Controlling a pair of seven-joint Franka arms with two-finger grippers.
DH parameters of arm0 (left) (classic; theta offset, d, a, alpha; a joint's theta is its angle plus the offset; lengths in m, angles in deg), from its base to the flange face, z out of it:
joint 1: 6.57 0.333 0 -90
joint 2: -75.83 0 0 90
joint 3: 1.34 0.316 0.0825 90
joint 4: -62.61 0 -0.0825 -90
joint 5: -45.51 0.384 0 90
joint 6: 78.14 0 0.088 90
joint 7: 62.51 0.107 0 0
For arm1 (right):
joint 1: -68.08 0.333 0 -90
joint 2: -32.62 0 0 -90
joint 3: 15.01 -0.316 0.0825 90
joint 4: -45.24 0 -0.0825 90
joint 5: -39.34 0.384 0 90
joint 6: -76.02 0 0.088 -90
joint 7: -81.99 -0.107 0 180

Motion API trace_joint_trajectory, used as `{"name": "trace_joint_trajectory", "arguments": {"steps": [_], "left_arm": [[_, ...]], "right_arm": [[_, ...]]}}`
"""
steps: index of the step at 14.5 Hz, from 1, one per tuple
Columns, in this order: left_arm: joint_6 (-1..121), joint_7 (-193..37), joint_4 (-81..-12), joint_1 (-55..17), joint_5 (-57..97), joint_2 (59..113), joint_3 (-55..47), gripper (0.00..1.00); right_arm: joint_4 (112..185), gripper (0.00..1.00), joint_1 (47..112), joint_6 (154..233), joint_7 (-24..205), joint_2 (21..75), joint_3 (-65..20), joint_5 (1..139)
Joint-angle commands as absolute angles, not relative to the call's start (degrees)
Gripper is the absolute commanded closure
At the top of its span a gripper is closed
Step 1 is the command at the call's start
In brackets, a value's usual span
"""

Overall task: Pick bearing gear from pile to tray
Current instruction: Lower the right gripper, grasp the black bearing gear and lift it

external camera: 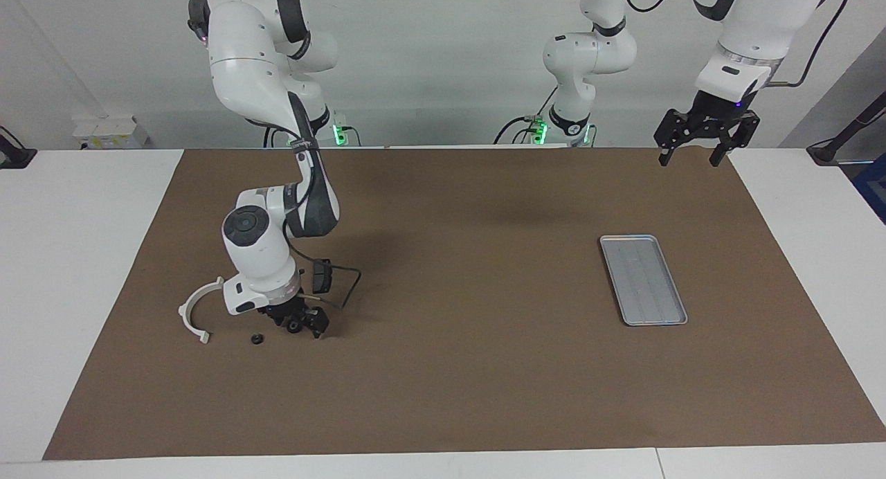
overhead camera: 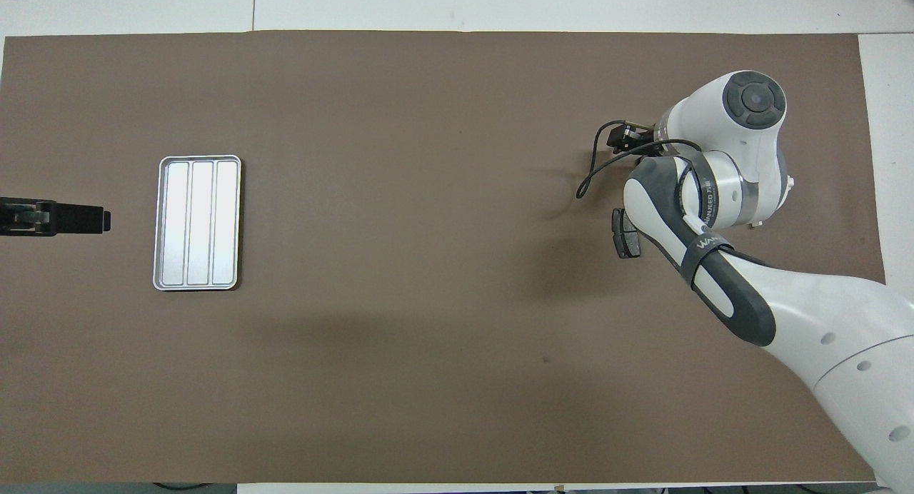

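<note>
The pile lies toward the right arm's end of the brown mat. It shows a white arc bracket (external camera: 196, 311), a tiny black round piece (external camera: 257, 339) and a dark brake pad (external camera: 322, 278). The pad also shows in the overhead view (overhead camera: 627, 235). My right gripper (external camera: 303, 324) is down low at the pile, just beside the black round piece. In the overhead view the arm's own wrist hides it and most of the pile. The silver ribbed tray (external camera: 644, 279) (overhead camera: 198, 223) lies empty toward the left arm's end. My left gripper (external camera: 698, 154) (overhead camera: 100, 219) waits open and empty, raised high.
The brown mat (external camera: 457, 368) covers most of the white table. A black cable loop (external camera: 349, 285) hangs from the right wrist beside the brake pad. Bare mat stretches between the pile and the tray.
</note>
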State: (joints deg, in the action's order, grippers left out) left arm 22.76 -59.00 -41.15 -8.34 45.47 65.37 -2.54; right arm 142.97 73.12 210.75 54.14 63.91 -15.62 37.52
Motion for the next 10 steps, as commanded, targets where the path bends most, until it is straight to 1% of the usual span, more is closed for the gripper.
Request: {"name": "trace_joint_trajectory", "arguments": {"steps": [1,4,6,9,10], "left_arm": [[22.7,-58.3,-42.2,-8.2,45.2,64.5,-2.6,0.00],[22.7,-58.3,-42.2,-8.2,45.2,64.5,-2.6,0.00],[22.7,-58.3,-42.2,-8.2,45.2,64.5,-2.6,0.00],[22.7,-58.3,-42.2,-8.2,45.2,64.5,-2.6,0.00],[22.7,-58.3,-42.2,-8.2,45.2,64.5,-2.6,0.00]], "right_arm": [[142.6,0.00,72.5,210.9,52.7,64.7,-15.9,37.3],[142.7,0.03,72.5,210.4,52.0,64.7,-15.9,37.8],[142.6,0.10,72.5,209.5,51.7,64.6,-16.0,37.8],[141.7,0.16,72.3,205.6,51.7,64.5,-15.9,37.9],[141.7,0.16,72.0,205.4,51.7,64.5,-15.8,37.9]]}}
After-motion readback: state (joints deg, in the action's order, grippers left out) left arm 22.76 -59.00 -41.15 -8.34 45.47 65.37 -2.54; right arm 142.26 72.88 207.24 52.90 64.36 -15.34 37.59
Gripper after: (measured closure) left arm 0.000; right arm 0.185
